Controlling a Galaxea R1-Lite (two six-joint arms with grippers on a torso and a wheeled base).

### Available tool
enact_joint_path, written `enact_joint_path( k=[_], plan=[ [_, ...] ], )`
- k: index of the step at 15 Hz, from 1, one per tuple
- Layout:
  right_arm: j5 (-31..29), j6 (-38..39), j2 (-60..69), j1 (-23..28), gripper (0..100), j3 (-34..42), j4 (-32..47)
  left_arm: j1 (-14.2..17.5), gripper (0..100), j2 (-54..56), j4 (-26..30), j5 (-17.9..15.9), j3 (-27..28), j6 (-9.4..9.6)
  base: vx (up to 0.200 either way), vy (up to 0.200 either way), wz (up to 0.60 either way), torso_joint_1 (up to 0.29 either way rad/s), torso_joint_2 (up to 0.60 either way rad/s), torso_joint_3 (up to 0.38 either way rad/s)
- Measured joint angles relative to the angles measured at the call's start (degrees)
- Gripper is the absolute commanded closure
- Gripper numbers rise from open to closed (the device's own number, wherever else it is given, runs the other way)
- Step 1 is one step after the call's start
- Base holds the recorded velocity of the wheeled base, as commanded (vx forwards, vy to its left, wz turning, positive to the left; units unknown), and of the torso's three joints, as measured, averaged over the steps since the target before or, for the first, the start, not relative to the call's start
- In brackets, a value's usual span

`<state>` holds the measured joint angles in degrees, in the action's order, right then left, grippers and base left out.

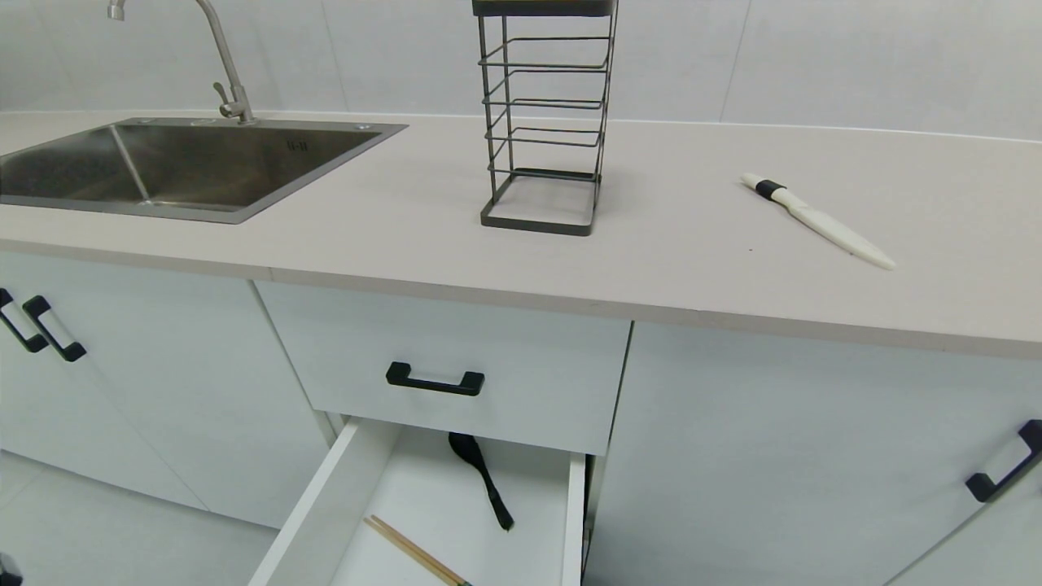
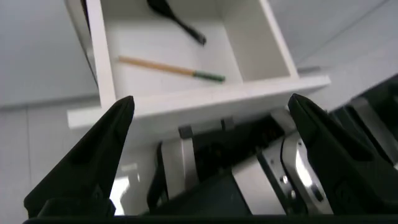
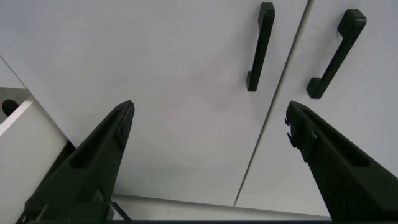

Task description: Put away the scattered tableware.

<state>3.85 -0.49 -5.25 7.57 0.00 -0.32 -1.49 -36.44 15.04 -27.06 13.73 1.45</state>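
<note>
Spoon [image 1: 479, 472] and chopsticks [image 1: 415, 554] lie in the drawer [image 1: 324, 505], knife [image 1: 817, 220] waits at the counter's [image 1: 692, 252] two o'clock; left gripper [image 2: 211, 102], right gripper [image 3: 209, 107] spread, empty.

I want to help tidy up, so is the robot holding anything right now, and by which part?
Nothing is held. The left gripper and the right gripper are both open and empty.
</note>
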Motion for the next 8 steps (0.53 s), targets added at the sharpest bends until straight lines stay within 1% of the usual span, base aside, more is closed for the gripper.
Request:
enact_joint_path(
  k=[1,2,3,5,6,8],
  plan=[
    [0.0,-0.02,0.0,0.33,0,0.0,0.0,-0.13,0,-1.57,0.23,2.3,0.52,0.54,0.0,0.0,0.0,0.0,0.0,0.0],
    [0.0,-0.02,-0.01,0.74,0,0.0,0.0,-0.3,0,-2.91,0.63,3.86,0.93,0.66,0.0,0.0,0.0,0.0,0.0,0.0],
    [-0.02,0.0,-0.01,0.85,0,0.0,0.0,-0.41,0,-3.99,2.77,4.9,1.12,0.73,0.0,0.0,0.0,0.0,0.0,0.0],
    [-0.06,-0.02,-0.04,1.0,0,0.0,0.0,-0.52,0,-5.29,5.47,5.25,1.76,0.78,0.0,0.0,0.0,0.0,0.0,0.0],
    [-0.09,0.0,-0.04,1.02,0,0.0,-0.01,-0.63,0,-5.57,7.86,5.36,1.79,0.89,0.0,0.0,0.0,0.0,0.0,0.0],
    [-0.13,0.0,-0.04,1.05,0,0.0,0.0,-0.68,0,-6.06,8.22,5.42,2.1,2.11,0.0,0.0,0.0,0.0,0.0,0.0]
  ],
)
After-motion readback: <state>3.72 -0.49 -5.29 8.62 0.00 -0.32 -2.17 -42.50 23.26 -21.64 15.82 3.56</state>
